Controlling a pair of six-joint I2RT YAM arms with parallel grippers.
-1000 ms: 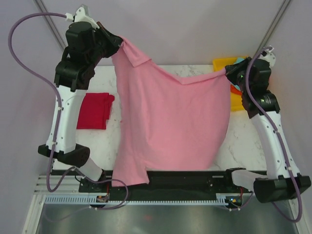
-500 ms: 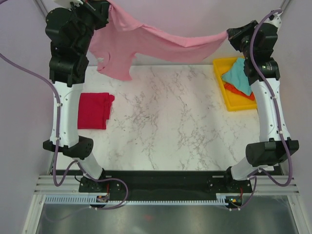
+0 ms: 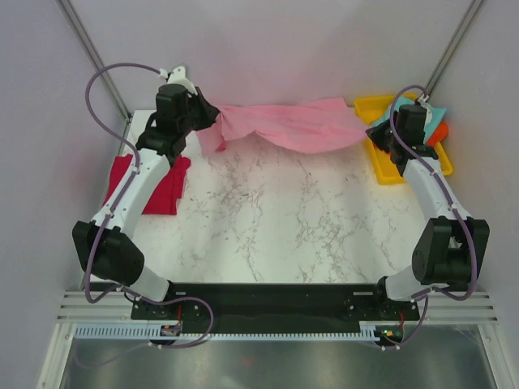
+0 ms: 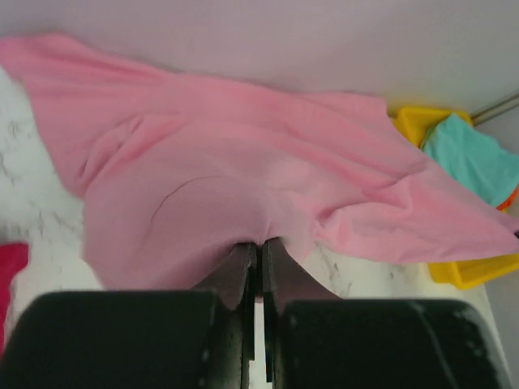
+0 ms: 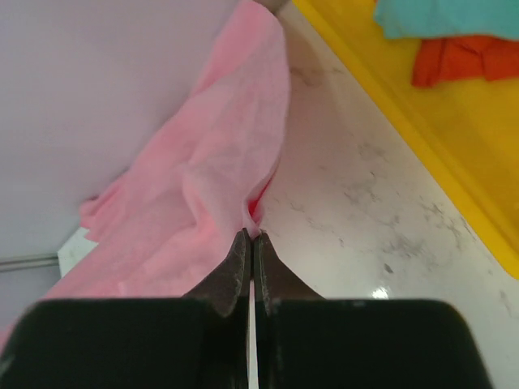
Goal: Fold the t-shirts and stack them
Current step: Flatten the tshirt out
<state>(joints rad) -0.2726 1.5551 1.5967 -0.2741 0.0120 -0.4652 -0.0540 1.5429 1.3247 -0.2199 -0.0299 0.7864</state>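
Currently the light pink cloth t-shirt (image 3: 284, 126) stretches rumpled along the far edge of the white marble table (image 3: 276, 219), its ends pinched by the clenched left end effector (image 4: 259, 245) and the clenched right end effector (image 5: 252, 235), while the folded crimson red t-shirt (image 3: 166, 194) lies at the left and the teal t-shirt (image 5: 442, 16) and orange t-shirt (image 5: 462, 58) sit in the yellow plastic tray (image 3: 395, 172).

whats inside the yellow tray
A teal shirt lies over an orange shirt in the yellow tray. Most of the orange one is covered, and whatever may lie beneath both is hidden.
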